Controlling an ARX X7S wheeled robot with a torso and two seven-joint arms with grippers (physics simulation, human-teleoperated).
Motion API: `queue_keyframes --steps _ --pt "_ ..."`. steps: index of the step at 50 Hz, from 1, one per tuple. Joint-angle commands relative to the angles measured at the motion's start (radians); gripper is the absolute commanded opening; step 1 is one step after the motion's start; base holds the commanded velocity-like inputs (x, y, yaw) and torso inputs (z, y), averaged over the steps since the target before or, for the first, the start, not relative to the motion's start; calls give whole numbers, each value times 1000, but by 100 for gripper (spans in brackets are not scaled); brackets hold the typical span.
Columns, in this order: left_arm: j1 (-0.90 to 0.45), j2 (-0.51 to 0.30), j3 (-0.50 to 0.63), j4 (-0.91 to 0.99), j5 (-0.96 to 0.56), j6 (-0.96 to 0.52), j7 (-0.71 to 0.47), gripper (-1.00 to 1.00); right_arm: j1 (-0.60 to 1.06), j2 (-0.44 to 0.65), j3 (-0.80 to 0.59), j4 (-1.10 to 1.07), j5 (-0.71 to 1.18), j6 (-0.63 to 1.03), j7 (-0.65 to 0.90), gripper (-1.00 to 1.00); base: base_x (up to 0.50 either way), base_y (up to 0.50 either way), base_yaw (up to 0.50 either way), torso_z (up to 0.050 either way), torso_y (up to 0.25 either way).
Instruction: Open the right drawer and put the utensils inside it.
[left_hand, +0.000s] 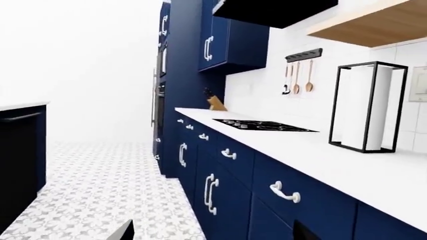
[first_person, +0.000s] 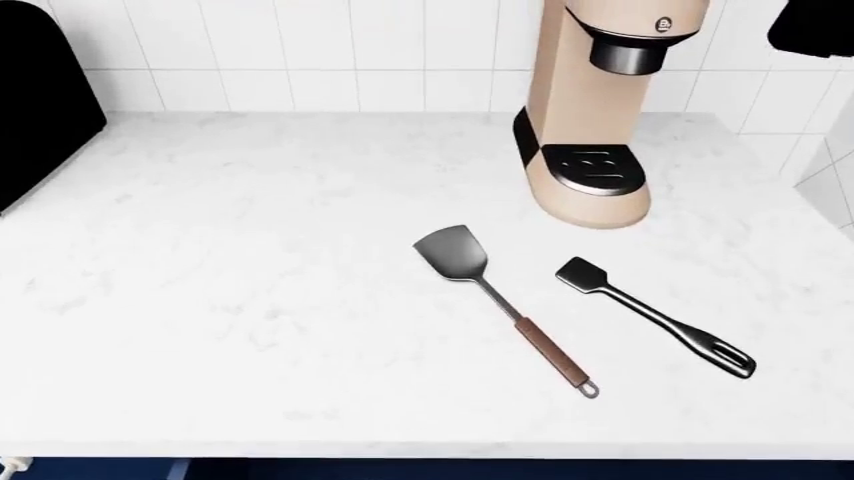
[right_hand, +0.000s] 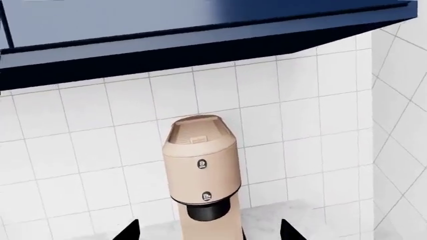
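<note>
Two utensils lie flat on a white marbled bench, seen from the head camera. The grey metal spatula sits near the middle, its broad blade pointing away toward the wall and its reddish-brown handle angled toward the front edge and to the right. Just to its right, not touching it, lies the slimmer black spatula, its small square head toward the wall and its looped handle end pointing right and forward. Behind both, close to the tiled wall, stands a beige coffee machine with a dark drip tray. A black object fills the far left corner of that view.

A strip of navy blue shows below the bench's front edge, but which drawer front it belongs to cannot be told. The left wrist camera looks along a row of navy cabinets with white curved handles, including a shallow drawer front, under a white worktop carrying a black cooktop, a knife block and a black wire paper-towel holder.

The right wrist camera faces the coffee machine head-on beneath a navy wall cabinet. Only dark fingertip corners show at the bottom of each wrist view; how wide either gripper stands cannot be told.
</note>
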Motion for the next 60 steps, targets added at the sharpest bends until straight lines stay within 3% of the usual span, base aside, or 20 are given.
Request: queue_keyframes --steps 1,7,16,23,32,42,51,60 --pt "-23 2 -161 6 20 -68 144 100 123 -75 -130 123 55 139 50 100 0 0 0 0 0" --pt "-10 -14 -150 6 52 -76 121 100 181 -195 -238 265 7 278 -70 100 0 0 0 0 0" --pt "-33 -5 -128 28 88 -64 115 100 148 -299 -241 330 12 245 -185 100 0 0 0 0 0" --pt "-32 -4 -134 17 99 -53 125 100 102 -313 -226 410 161 179 -173 100 0 0 0 0 0" --pt "-43 2 -131 22 114 -46 137 100 176 -301 -346 502 318 280 -47 100 0 0 0 0 0" --pt "-75 20 -110 25 145 -12 158 100 304 -368 -472 606 507 387 15 100 0 0 0 0 0" --pt "-70 11 -119 10 155 -11 170 100 260 -408 -461 563 473 378 -28 100 0 0 0 0 0" --pt "-73 10 -122 -14 174 21 184 100 165 -441 -458 610 311 396 -132 100 0 0 0 0 0"
